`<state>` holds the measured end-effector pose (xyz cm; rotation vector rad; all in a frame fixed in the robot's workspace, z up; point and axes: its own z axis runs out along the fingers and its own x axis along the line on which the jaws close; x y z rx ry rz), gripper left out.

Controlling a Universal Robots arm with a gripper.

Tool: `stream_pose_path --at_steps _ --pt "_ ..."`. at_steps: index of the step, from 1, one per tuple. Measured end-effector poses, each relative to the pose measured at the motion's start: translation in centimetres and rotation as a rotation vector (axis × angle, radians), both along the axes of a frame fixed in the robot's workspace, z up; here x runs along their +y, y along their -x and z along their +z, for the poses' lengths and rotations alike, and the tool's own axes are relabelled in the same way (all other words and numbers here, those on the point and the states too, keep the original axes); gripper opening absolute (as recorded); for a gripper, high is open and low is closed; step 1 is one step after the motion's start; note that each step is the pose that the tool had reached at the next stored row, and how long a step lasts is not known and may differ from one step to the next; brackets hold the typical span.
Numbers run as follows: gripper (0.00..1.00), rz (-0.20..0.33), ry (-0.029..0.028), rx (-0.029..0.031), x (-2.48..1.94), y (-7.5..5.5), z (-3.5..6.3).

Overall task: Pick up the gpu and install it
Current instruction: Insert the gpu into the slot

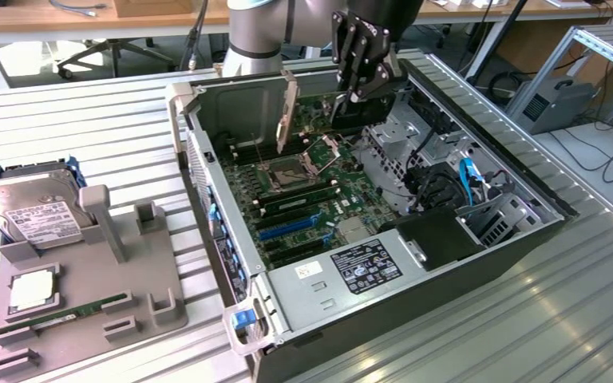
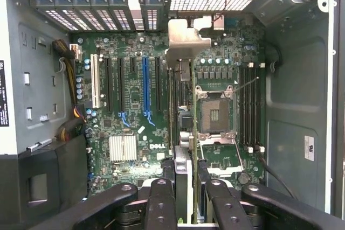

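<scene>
The gpu (image 1: pixel 284 112) stands on edge inside the open computer case, its silvery-beige bracket toward the case's rear wall. My gripper (image 1: pixel 356 89) comes down from above and is shut on the card's other end. In the wrist view the gpu (image 2: pixel 185 47) appears edge-on, running from its bracket down between the two black fingers (image 2: pixel 161 200) of my gripper (image 2: pixel 186 192). The card hangs over the motherboard (image 2: pixel 135 133), in line with the black slot beside the CPU socket (image 2: pixel 214 116). Whether its edge touches the slot I cannot tell.
The open case (image 1: pixel 520 239) lies on a slatted metal table. A blue slot (image 2: pixel 145 90) and a white slot (image 2: pixel 95 82) lie beside the card. At the exterior view's left, a grey fixture (image 1: pixel 136 307) holds a hard drive (image 1: pixel 32 211), a RAM stick (image 1: pixel 67 313) and a CPU (image 1: pixel 32 291).
</scene>
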<state>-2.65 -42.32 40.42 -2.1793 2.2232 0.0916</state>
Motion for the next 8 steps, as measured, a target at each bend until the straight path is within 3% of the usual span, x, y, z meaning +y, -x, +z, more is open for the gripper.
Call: stream_pose_path --at_steps 8 --pt "0.27 0.000 -0.0001 -0.0001 -0.17 0.08 -0.03"
